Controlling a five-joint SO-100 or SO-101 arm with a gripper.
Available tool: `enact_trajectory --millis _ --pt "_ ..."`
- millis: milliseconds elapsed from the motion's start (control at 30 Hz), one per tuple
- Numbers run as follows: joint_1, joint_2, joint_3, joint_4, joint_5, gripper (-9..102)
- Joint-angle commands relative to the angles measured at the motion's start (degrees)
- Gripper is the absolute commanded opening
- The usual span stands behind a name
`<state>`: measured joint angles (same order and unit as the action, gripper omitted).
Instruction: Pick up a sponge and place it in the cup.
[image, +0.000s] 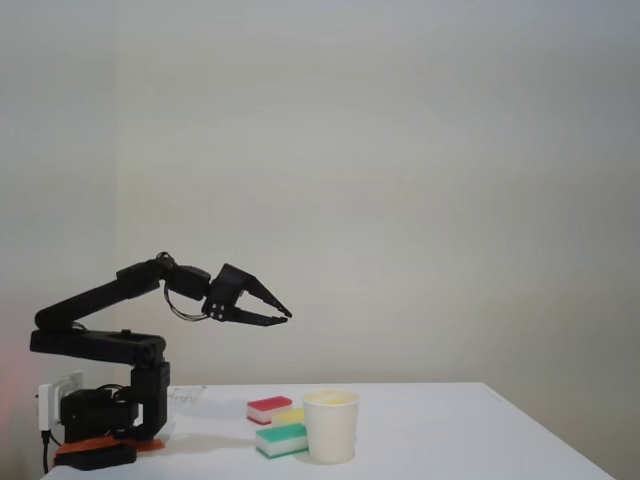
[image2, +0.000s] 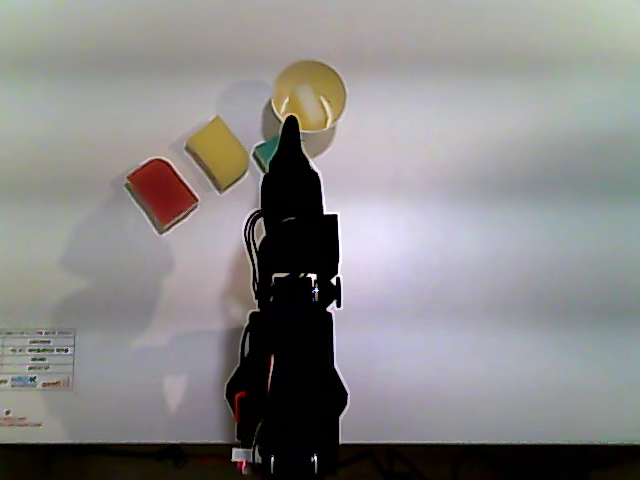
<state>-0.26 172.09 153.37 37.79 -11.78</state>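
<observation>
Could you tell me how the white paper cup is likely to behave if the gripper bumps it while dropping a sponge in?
The cup is probably light and apt to tip or slide: it looks like thin paper, taller than the sponges, tapering to a narrow base. The green-topped sponge close beside it might brace that side slightly. The gripper hangs well above it.

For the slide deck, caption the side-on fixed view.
SO-100 arm raised, fingers slightly parted above three sponges beside a white paper cup.

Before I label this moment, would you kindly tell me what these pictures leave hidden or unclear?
- Teal-topped sponge: mostly hidden by the pincer in the other view.
- Yellow sponge: largely behind the teal sponge and cup in the fixed view.
- Printed label: text too small.
- Arm base: dark silhouette, cut by the bottom edge.
</observation>
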Motion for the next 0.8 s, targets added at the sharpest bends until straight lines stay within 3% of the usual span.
enact_trajectory --millis 0,767 --pt "1.1 2.6 1.8 -1.4 -0.4 0" --pt "0.8 14.6 18.0 -3.3 1.1 0"
